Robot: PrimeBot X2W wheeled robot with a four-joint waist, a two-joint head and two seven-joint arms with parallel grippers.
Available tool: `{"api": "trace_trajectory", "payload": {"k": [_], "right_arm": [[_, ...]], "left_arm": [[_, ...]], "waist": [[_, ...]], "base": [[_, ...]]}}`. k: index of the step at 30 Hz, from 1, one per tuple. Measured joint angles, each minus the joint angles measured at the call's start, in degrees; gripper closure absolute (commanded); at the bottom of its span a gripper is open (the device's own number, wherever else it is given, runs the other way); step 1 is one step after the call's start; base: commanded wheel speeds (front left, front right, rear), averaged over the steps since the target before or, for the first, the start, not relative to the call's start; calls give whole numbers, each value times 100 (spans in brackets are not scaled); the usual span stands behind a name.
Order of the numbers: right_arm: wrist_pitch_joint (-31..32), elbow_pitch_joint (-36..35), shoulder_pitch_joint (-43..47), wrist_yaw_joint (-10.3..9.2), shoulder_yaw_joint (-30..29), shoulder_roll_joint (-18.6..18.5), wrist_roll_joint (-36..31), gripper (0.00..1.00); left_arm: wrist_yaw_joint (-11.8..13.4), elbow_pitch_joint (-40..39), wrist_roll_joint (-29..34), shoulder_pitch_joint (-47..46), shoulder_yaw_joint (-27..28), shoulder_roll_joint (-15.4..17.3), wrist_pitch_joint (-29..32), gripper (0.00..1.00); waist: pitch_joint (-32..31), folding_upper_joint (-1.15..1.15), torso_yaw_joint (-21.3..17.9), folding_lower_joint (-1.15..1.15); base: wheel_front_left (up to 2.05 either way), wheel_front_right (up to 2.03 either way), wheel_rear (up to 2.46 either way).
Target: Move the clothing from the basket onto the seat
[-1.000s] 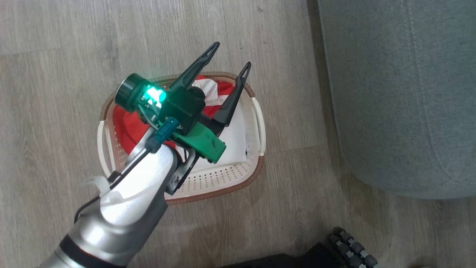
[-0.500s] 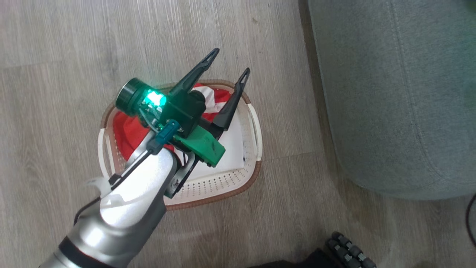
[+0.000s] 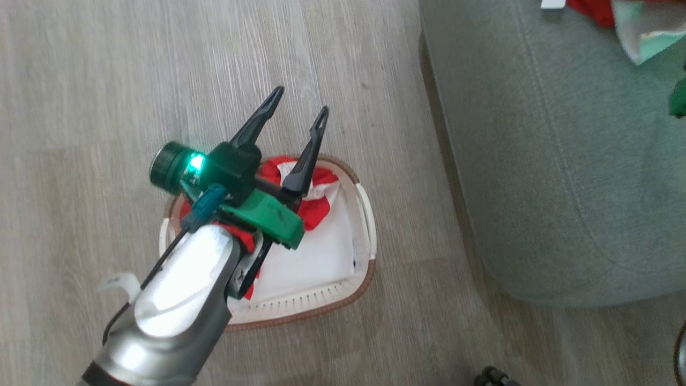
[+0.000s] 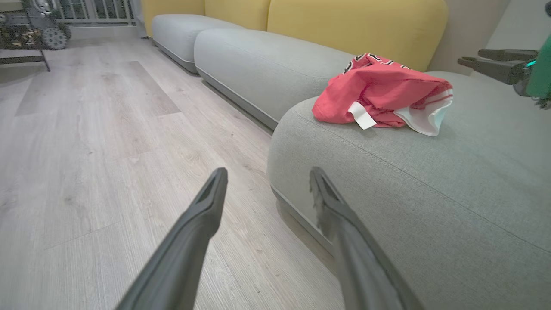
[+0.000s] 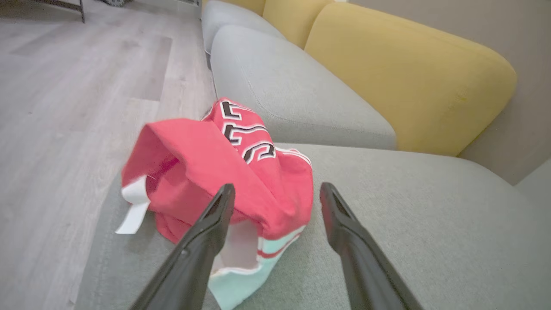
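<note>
The white basket [image 3: 370, 236] with its brown rim stands on the floor, holding a red and white piece of clothing [image 3: 316, 210]. My left gripper [image 3: 301, 102] hangs open above the basket's far side, fingers empty; in its wrist view the left gripper [image 4: 267, 172] points at the seat's [image 4: 430, 193] edge. A second red garment [image 5: 193, 159] with black-and-white lettering and a white tag lies on the grey-green seat [image 5: 409, 206]. My right gripper [image 5: 275, 189] is open just above the garment, gripping nothing. The garment [image 4: 379, 94] and right gripper [image 4: 469, 57] also show from the left wrist.
Yellow back cushions [image 5: 409, 73] line the sofa behind more grey seat cushions [image 4: 267, 64]. Pale wood floor [image 3: 107, 80] surrounds the basket. A wheeled cart [image 4: 38, 30] stands far off. The seat's rounded corner [image 3: 536, 279] lies right of the basket.
The head camera has shifted, bringing the seat's top and a red garment into the upper right. My left gripper stays open over the basket.
</note>
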Motion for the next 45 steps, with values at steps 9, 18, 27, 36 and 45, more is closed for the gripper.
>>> {"api": "trace_trajectory", "payload": {"k": [9,18,27,36,45], "right_arm": [[0,-390,443,0,912,185,793,0],[0,-738,1155,0,1504,627,1193,0],[0,-1516,2301,0,1741,1196,1276,0],[0,-2193,3322,0,2195,1348,1392,0],[0,-2728,4022,0,2231,1351,1872,0]], "left_arm": [[231,266,-319,669,423,-63,-111,0],[460,138,-335,1532,1087,-62,-116,0],[639,-215,-335,2552,1825,-68,-116,0],[636,-695,-168,3580,2462,-219,-116,0],[521,-948,65,4073,2777,-423,-116,0]], "waist": [[-781,0,148,0],[-1521,0,445,0],[-2055,0,706,0],[-2367,0,773,-1],[-2537,0,855,-1]], "base": [[0,0,0],[0,0,0],[0,0,0],[0,0,0],[0,0,0]]}}
